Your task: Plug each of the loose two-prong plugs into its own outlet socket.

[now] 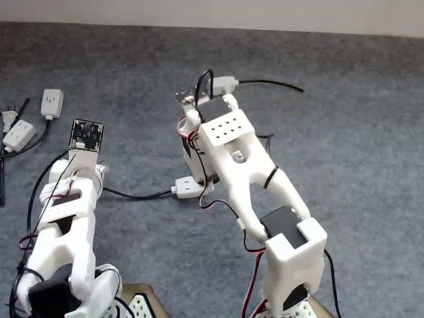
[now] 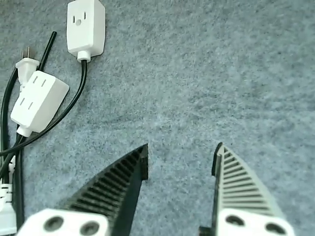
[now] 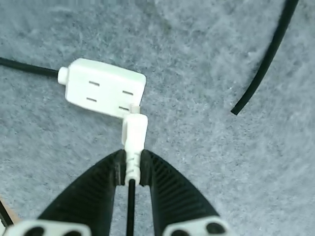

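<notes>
- The grey tabletop (image 1: 358,132) carries everything flat, so each socket face lies open to an approach from above rather than from the side.
- The right arm (image 1: 252,172) is stretched out over the middle of the tabletop and bent down at the wrist; this posture seems meant to bring the plug down over the slots.
- The left arm (image 1: 66,218) sits back on the left side, its left gripper (image 2: 182,147) part open with nothing between the fingers; it hangs over bare surface, facing the spare parts, probably in readiness for them.
- Those spares lie well apart from the right arm's work: a single socket (image 2: 86,27) on a black lead, a second socket block (image 2: 37,101), and a loose plug (image 2: 25,64) lying against that block with its prongs free.
- The double socket block (image 3: 98,86) lies on its back in front of the right gripper, slots up, its black lead running away from it.
- The right gripper (image 3: 132,158) is clamped on the plug (image 3: 134,129), holding it at the ribbed neck so the body sticks out ahead and the cord trails back between the fingers.
- The prongs meet the block at its near edge by one slot pair; whether they have entered I cannot tell; I judge the plug not yet seated, since its body stands clear of the block.
</notes>
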`<move>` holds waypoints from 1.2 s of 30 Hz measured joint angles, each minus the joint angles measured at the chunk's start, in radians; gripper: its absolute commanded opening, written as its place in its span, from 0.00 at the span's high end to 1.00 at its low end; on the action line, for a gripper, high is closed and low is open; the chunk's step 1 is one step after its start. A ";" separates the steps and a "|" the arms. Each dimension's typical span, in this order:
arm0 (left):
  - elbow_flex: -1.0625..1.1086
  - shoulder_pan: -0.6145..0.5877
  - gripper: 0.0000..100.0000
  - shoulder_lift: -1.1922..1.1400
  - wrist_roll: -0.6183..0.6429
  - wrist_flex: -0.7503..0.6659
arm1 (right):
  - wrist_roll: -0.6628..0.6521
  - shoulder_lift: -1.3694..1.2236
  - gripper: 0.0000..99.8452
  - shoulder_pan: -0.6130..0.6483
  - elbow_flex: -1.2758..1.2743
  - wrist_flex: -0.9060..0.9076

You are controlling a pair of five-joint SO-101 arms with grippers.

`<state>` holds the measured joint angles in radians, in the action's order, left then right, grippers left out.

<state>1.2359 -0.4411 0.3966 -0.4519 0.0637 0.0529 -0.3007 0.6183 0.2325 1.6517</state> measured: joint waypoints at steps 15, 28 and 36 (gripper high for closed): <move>0.000 0.040 0.78 0.000 0.038 -0.040 | 0.037 0.000 0.99 0.011 0.123 0.015; 0.000 0.051 0.78 0.000 0.038 -0.043 | 0.044 -0.094 0.99 0.084 0.296 0.094; 0.000 0.054 0.78 0.000 0.038 -0.043 | 0.044 -0.095 0.99 0.086 0.219 0.094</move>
<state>1.2359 -0.3874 0.3966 -0.4135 0.0207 0.0974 -0.3959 0.7043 0.4519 1.7453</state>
